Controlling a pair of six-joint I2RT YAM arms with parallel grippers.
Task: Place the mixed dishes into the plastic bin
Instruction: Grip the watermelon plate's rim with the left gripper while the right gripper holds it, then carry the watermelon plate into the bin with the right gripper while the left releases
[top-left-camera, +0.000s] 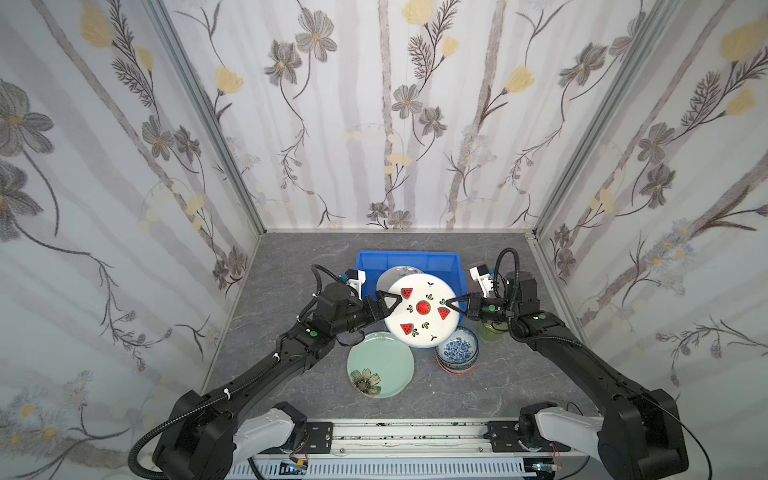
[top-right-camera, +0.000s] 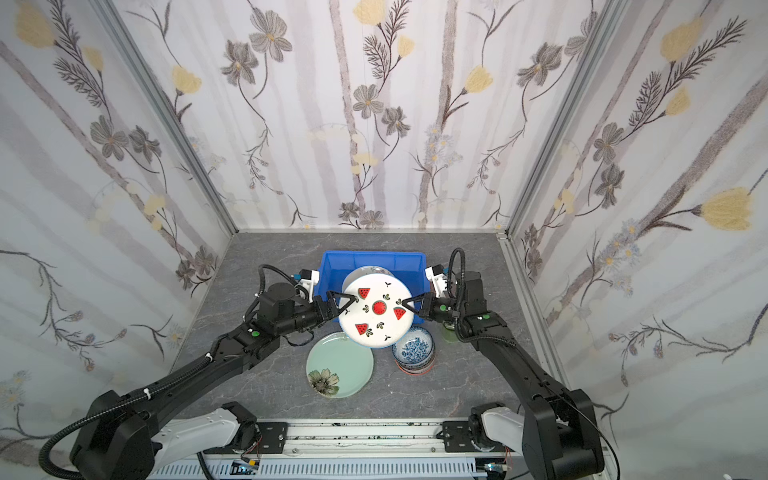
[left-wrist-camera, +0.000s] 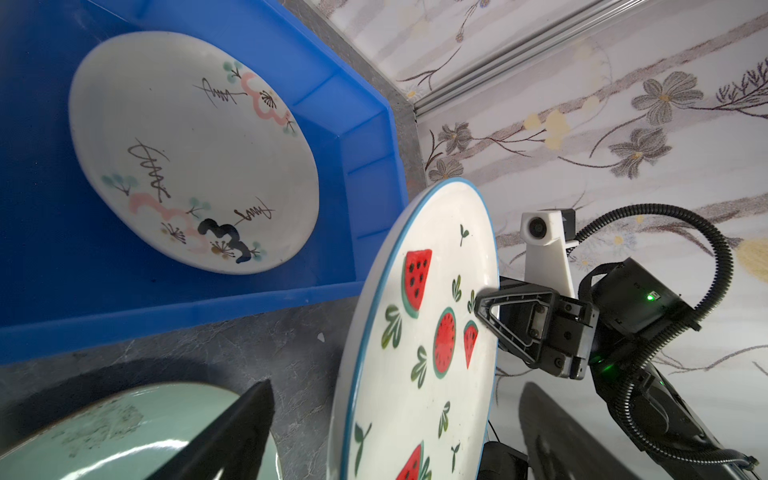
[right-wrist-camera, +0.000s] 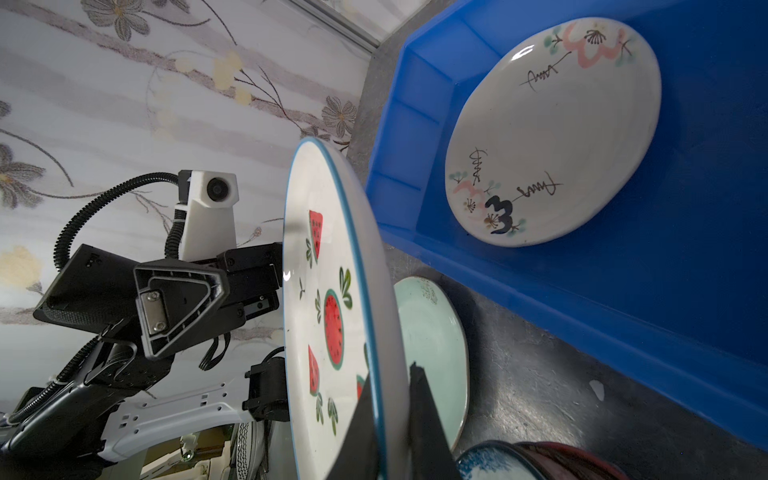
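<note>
1. Our right end effector (top-left-camera: 451, 306) is pinched tight on the right rim of the watermelon plate (top-left-camera: 422, 328). In the right wrist view, one finger sits on each side of the rim.
2. Our left end effector (top-left-camera: 392, 307) is at the left rim of the same plate, and its fingers are spread wide. In the left wrist view, the plate stands between the two fingers. In the right wrist view, we see a gap between one finger and the plate's face.
3. The watermelon plate is up off the counter (top-left-camera: 498, 386), and only the right side grips it. In both top views it hides part of the front of the blue bin (top-left-camera: 365, 266).
4. The blue bin sits at the back of the counter. The cream plate (left-wrist-camera: 191, 153) lies flat inside it.
5. The mint green plate (top-left-camera: 380, 363) with the flower lies on the counter in front of the bin.
6. The stack of small bowls (top-left-camera: 457, 351) stands just beside the mint green plate, with a blue and white bowl on top.
7. The green tumbler (top-left-camera: 489, 332) stands near the bowls, partly hidden under our right arm.
</note>
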